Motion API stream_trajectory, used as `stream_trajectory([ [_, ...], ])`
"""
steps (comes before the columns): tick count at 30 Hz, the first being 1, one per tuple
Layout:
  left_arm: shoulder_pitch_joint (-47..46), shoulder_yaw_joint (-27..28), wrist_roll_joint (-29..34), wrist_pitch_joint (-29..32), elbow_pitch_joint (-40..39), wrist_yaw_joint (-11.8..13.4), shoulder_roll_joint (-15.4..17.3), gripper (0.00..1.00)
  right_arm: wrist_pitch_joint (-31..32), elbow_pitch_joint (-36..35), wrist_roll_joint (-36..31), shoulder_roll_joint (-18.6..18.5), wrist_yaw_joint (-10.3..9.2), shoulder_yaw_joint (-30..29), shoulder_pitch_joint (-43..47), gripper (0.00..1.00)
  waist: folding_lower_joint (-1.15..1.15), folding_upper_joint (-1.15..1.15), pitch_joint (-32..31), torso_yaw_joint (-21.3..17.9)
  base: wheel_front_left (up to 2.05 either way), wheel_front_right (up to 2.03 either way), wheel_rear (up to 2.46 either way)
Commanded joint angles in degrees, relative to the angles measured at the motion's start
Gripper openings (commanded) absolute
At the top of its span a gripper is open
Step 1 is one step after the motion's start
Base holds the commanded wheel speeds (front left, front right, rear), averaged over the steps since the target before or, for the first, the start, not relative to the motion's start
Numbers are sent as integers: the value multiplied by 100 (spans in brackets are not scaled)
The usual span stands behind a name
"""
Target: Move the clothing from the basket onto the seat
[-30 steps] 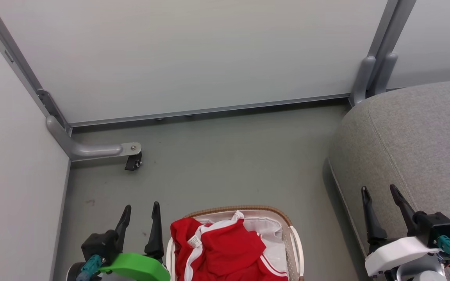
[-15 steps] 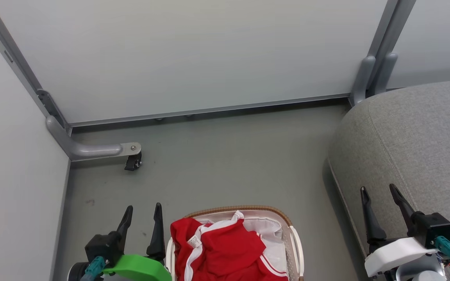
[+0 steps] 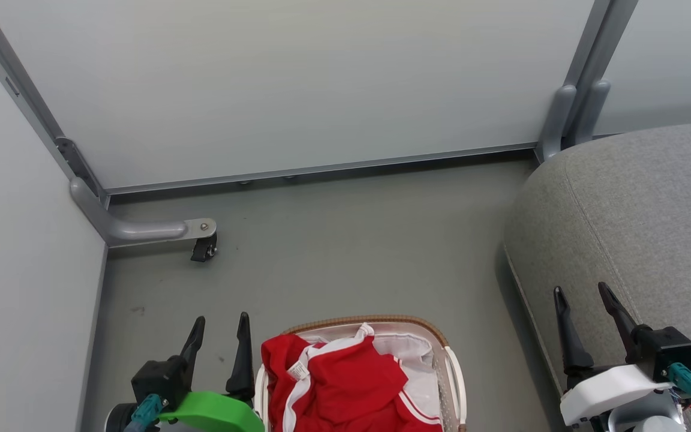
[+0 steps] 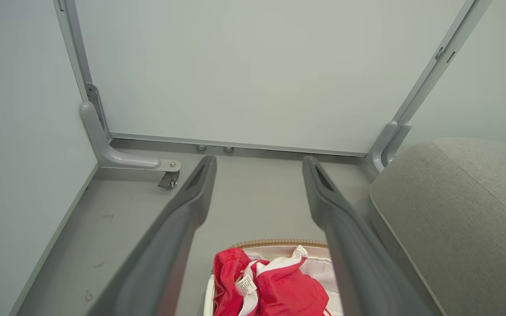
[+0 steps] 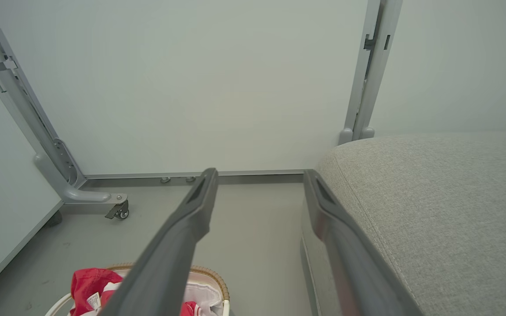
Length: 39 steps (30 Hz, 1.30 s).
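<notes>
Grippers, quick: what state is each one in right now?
Left gripper: open, holding nothing.
Right gripper: open, holding nothing.

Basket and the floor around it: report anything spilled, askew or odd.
Nothing stands out. The basket stands upright on the floor beside the seat, with the red clothing bunched inside it and none on the floor. A few small dark scuffs mark the floor at the left.
</notes>
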Motion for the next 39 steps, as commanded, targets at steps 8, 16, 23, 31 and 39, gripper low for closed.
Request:
stream_trajectory([
  [8,-66,-89,13,-2,-22,-38,34,100,-28,-59,-18,-32,0,-19,28,100,0,0,104,-25,0,0,0],
  [16,-459,-317,153,-1,46,-100,34,100,-27,-122,-31,-32,0,45,-264,100,0,0,645,-148,0,0,0],
  [23,-1141,-514,399,0,310,-138,33,100,-22,-226,-6,-30,0,172,-739,100,0,0,1533,-395,0,0,0],
  [31,-2094,-546,666,1,1590,-116,34,100,-21,-270,136,-28,-1,465,-1322,100,0,0,2632,-795,0,0,0],
  [39,-2867,-806,923,0,3047,-212,36,100,-21,-304,324,-25,-1,635,-1691,100,0,0,3360,-1093,0,0,0],
])
